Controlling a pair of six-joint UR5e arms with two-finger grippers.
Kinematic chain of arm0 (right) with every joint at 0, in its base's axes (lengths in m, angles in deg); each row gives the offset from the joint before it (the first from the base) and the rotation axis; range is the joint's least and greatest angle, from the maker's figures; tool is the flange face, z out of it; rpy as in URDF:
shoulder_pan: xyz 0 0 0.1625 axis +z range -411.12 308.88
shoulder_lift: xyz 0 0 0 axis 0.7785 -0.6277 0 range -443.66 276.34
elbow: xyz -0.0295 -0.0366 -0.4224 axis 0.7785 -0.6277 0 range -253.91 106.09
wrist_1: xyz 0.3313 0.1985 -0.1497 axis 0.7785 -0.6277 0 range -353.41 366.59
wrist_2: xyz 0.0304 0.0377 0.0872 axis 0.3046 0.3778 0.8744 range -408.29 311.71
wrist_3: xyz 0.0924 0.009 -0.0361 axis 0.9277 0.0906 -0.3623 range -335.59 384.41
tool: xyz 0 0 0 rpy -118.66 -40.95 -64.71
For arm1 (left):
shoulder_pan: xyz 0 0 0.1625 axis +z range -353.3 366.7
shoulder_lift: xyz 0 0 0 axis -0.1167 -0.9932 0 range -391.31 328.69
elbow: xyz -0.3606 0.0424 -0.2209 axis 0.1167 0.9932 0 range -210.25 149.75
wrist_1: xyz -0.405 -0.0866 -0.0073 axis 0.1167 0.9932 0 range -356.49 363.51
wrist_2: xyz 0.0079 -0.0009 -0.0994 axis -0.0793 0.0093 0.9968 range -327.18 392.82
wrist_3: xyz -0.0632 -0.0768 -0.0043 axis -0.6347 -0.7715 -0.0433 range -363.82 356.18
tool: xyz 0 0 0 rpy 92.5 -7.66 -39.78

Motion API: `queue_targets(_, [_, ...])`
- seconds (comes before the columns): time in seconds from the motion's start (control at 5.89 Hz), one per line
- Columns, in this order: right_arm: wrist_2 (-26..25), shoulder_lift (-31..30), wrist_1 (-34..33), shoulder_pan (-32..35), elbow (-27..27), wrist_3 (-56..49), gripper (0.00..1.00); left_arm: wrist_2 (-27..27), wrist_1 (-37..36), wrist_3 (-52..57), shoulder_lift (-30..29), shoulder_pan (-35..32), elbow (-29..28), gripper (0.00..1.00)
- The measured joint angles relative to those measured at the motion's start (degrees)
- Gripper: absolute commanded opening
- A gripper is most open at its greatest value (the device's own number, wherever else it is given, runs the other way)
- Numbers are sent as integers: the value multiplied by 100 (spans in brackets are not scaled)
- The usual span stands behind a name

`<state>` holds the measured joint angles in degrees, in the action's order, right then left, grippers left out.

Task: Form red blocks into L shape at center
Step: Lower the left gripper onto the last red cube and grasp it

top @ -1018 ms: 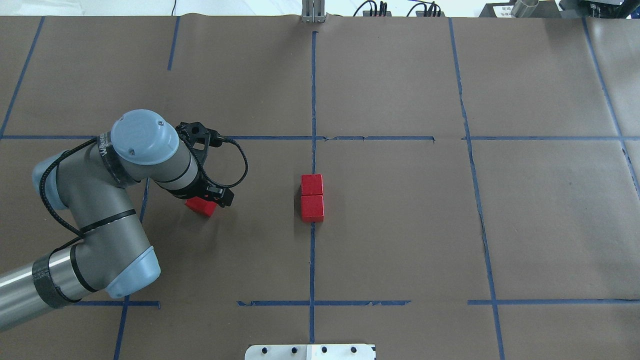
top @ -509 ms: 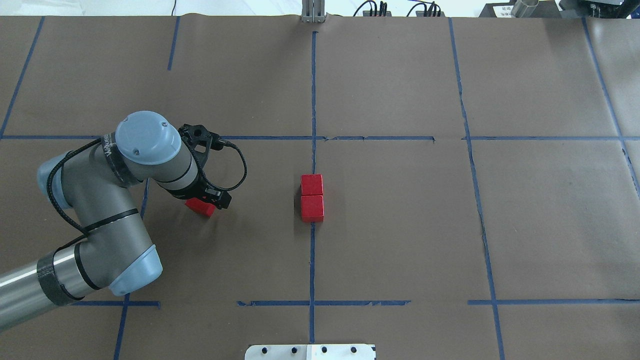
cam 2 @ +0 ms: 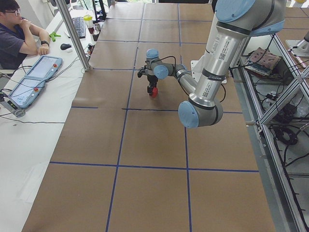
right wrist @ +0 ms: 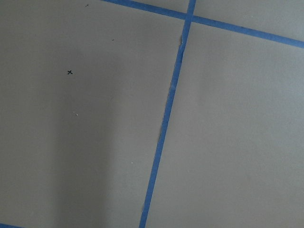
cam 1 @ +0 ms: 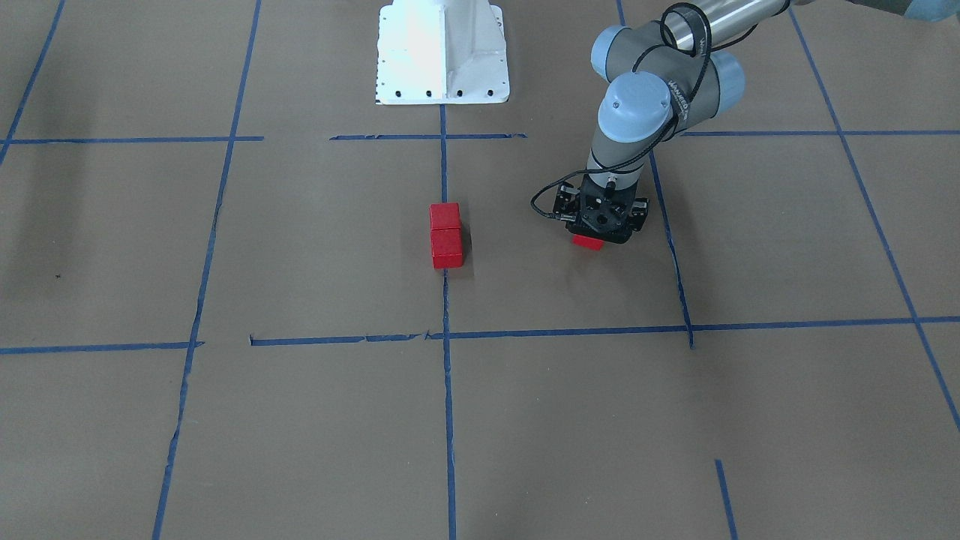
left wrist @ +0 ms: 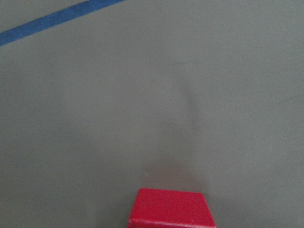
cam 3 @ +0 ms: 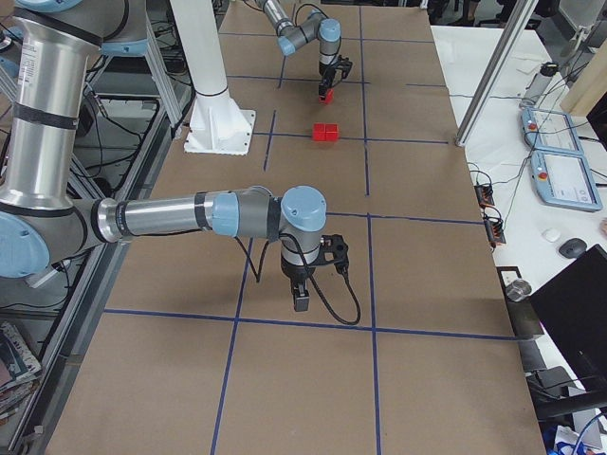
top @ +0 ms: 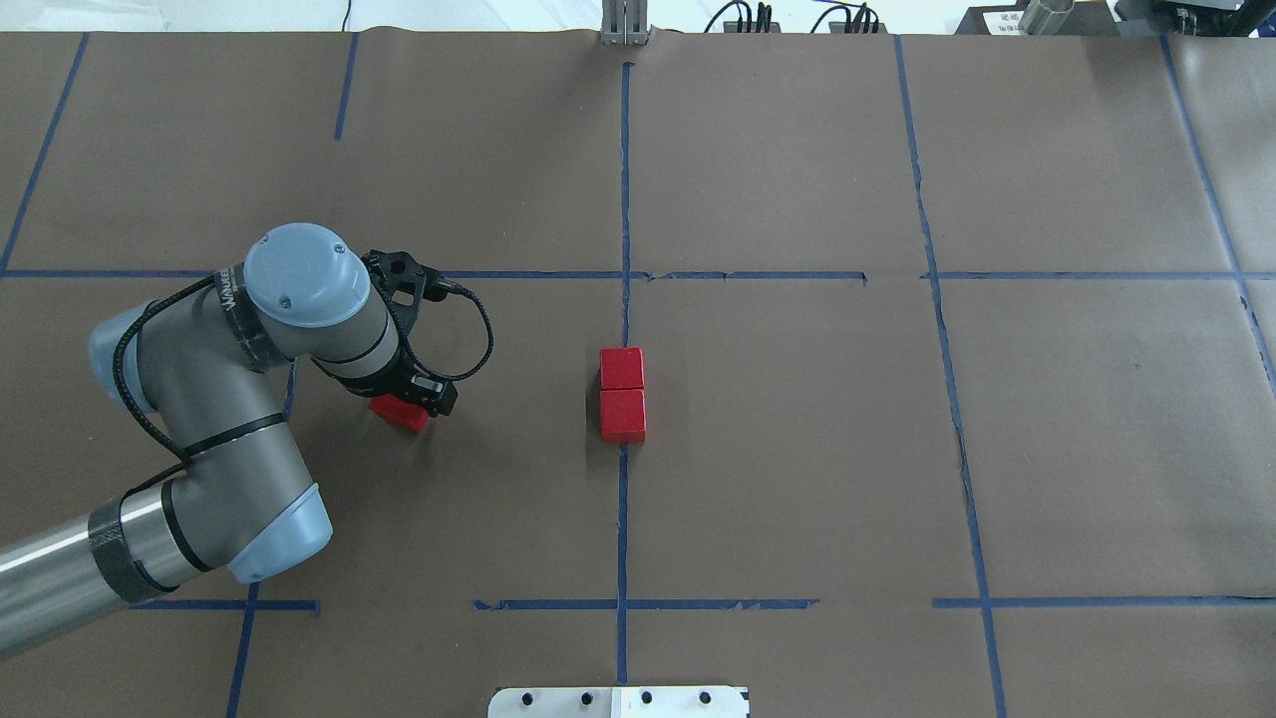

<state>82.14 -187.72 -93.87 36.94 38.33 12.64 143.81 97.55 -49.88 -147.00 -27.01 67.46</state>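
"Where were the red blocks just then?"

"Two sat at the center (top: 698,399) of the surface, right on the straight blue tape line (top: 623,519). The far red block (top: 621,368) and the near red block (top: 623,416) touched face to face in a short row along that line. The third red block (top: 397,413) lay well off to my left, poking out from directly under my left end effector (cam 1: 596,231)."

"Was it gripped?"

"I couldn't tell. The wrist body hid the fingers from above and from the front. My left wrist camera caught only the block's top at its bottom edge, with bare paper beyond. My right end effector (cam 3: 300,301) hung over bare paper beside a tape line, well apart from all three blocks. Whether it was open or closed, I couldn't tell either."

"And the room?"

"Brown paper (top: 797,479) covered the whole surface, split into squares by blue tape that was ragged in places. My white base (cam 1: 442,52) stood at one edge. At a white desk (cam 2: 29,145) alongside, a person (cam 2: 17,36) sat by a teach pendant (cam 2: 36,82), a keyboard (cam 2: 78,26) and a mouse (cam 2: 65,46)."
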Motion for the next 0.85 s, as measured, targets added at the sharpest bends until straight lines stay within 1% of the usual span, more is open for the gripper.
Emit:
queue_targets(0.17, [0,0,0,0,0,0,100,2,-2,-3,-13,3,-24,73])
queue_targets(0.51, [0,0,0,0,0,0,100,2,-4,7,-33,5,-91,71])
queue_targets(0.68, [0,0,0,0,0,0,100,2,-7,9,-35,5,-105,55])
queue_targets(0.85, [0,0,0,0,0,0,100,5,-6,10,-37,4,-106,37])
